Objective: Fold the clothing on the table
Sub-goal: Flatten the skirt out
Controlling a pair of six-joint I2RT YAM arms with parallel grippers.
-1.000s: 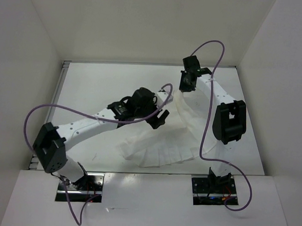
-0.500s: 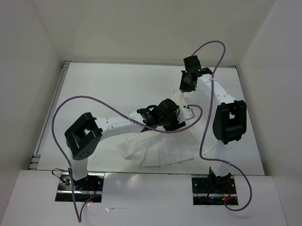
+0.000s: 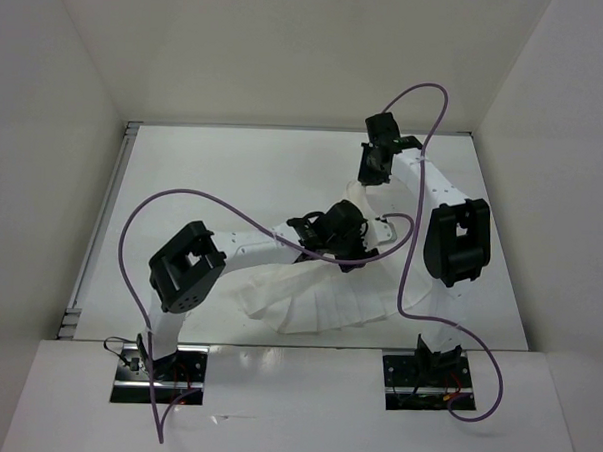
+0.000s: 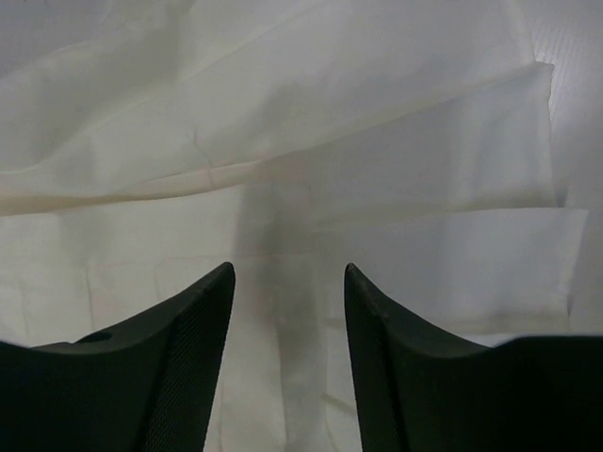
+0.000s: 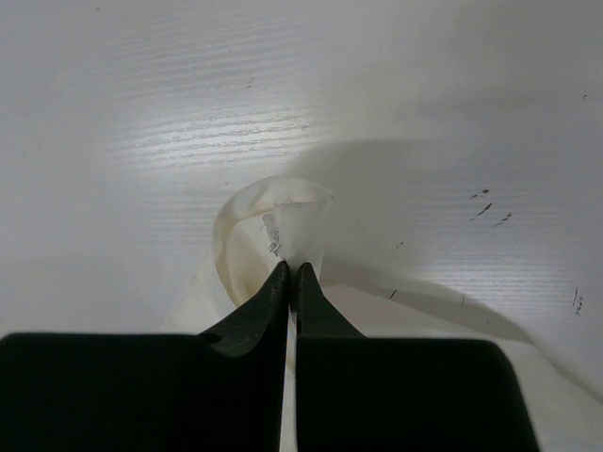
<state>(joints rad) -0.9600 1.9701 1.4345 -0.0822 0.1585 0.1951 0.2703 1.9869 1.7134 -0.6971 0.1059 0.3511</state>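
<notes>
Clothing corner pinched in shut right jaws, left jaws parted over its pleats, holding nothing

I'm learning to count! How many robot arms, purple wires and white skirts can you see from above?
robot arms: 2 (left arm, right arm)
purple wires: 2 (left wire, right wire)
white skirt: 1
Total: 5
</notes>
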